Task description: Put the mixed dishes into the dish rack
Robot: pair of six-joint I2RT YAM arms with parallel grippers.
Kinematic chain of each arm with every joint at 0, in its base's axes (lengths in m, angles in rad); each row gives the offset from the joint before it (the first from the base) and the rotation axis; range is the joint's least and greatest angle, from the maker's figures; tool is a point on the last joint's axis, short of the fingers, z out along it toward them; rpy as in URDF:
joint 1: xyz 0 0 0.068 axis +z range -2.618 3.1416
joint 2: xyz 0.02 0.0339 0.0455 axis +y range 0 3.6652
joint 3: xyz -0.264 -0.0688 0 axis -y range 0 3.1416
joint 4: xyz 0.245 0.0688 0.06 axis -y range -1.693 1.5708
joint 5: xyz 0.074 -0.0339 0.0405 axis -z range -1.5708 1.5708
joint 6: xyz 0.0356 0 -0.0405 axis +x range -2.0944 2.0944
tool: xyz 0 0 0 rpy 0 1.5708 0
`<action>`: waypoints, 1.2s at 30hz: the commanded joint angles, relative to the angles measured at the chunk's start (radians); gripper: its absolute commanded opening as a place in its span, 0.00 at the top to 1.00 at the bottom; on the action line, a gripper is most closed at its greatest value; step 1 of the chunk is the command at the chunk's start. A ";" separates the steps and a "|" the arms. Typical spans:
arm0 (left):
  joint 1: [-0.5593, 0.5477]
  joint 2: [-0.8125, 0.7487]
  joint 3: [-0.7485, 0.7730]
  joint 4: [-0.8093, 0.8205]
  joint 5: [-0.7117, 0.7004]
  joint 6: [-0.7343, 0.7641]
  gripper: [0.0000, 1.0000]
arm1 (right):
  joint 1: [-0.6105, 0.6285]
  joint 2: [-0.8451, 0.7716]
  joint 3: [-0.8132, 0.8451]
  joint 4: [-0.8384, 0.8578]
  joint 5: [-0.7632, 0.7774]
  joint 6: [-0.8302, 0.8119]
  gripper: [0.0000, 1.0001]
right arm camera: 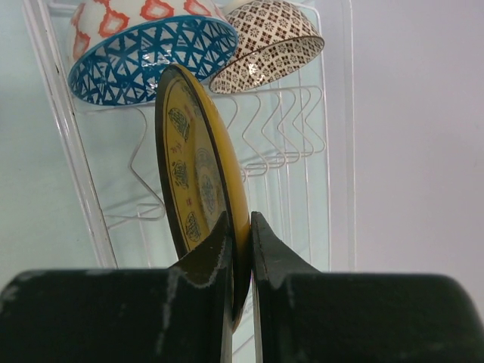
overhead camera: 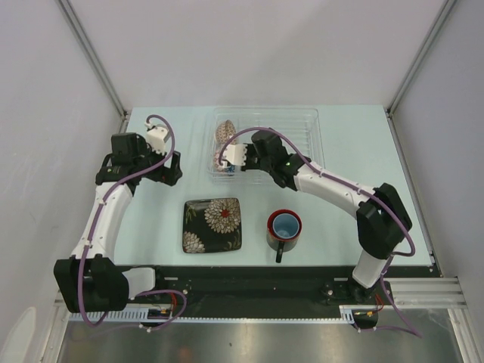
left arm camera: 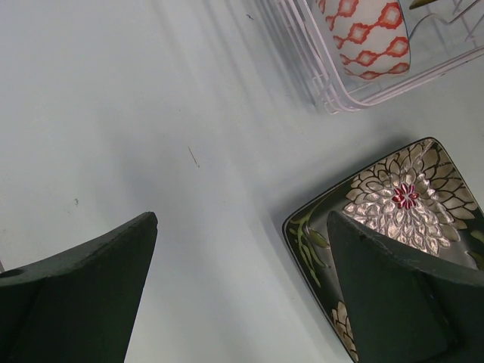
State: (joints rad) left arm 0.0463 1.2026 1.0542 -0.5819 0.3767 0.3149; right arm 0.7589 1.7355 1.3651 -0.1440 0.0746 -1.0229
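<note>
My right gripper [right arm camera: 242, 223] is shut on the edge of a yellow plate [right arm camera: 198, 174] with a dark rim, held upright over the wire ribs of the clear dish rack [right arm camera: 60, 136]. In the rack lean a blue-patterned bowl [right arm camera: 144, 57] and a brown-patterned bowl [right arm camera: 268, 41]. From above, the right gripper [overhead camera: 227, 162] hangs over the rack's [overhead camera: 302, 113] left part. A square dark flowered plate [overhead camera: 212, 224] and a red mug [overhead camera: 285, 225] with a light-blue inside sit on the table. My left gripper [overhead camera: 168, 172] [left arm camera: 242, 227] is open above bare table, left of the rack, holding nothing.
In the left wrist view the rack's corner [left arm camera: 333, 98] and the bowl's red-patterned outside [left arm camera: 370, 38] lie at the top right, and the square plate [left arm camera: 408, 204] reaches under the right finger. The table's near edge meets a black rail [overhead camera: 249, 280].
</note>
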 commanded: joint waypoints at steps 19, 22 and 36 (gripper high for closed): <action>0.006 -0.008 -0.002 0.040 0.004 0.015 0.00 | -0.024 -0.080 0.078 0.149 0.053 -0.026 1.00; 0.006 -0.014 -0.003 0.040 0.004 0.016 0.00 | -0.032 -0.064 0.078 0.110 0.045 -0.006 1.00; 0.006 -0.018 -0.016 0.051 0.005 0.015 0.00 | -0.047 -0.002 0.071 0.086 0.022 0.041 1.00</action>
State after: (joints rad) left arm 0.0463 1.2037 1.0412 -0.5613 0.3721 0.3225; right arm 0.7174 1.7267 1.4029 -0.0914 0.1108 -1.0039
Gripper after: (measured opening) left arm 0.996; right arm 0.120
